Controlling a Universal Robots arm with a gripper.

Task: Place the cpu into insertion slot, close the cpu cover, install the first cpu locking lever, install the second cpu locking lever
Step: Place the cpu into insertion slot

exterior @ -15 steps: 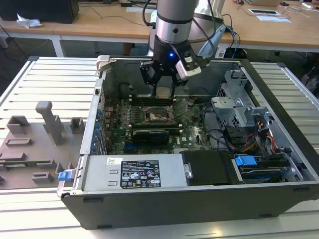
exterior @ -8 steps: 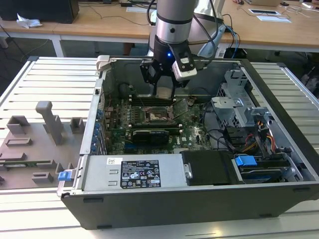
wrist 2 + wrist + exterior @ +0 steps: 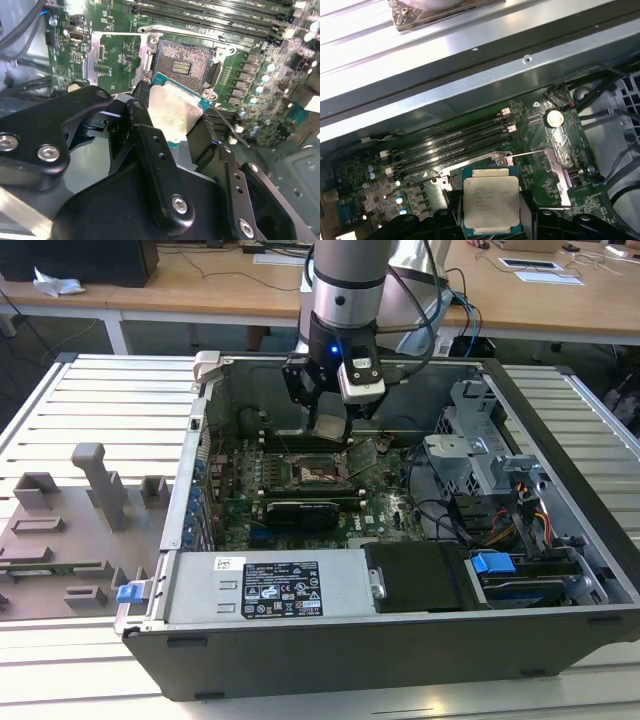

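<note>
My gripper (image 3: 329, 426) hangs inside the open computer case, shut on the cpu (image 3: 175, 113), a silver-topped square chip with a green rim. The black fingers (image 3: 145, 125) clamp its two opposite edges. The chip floats tilted just above the insertion slot (image 3: 183, 64), whose tan contact field lies bare. In the first wrist view the cpu (image 3: 491, 204) hides most of the slot (image 3: 481, 163). The cpu cover (image 3: 93, 56) is swung open beside the socket, seen also as a cover (image 3: 561, 169) in the first wrist view. In the exterior view the slot (image 3: 316, 472) sits directly under the gripper.
Long black memory slots (image 3: 451, 145) run along the socket's far side. The case wall (image 3: 205, 430), a drive cage with cables (image 3: 480, 455) and the power supply (image 3: 280, 588) ring the board. A grey fixture (image 3: 70, 520) lies on the exterior view's left.
</note>
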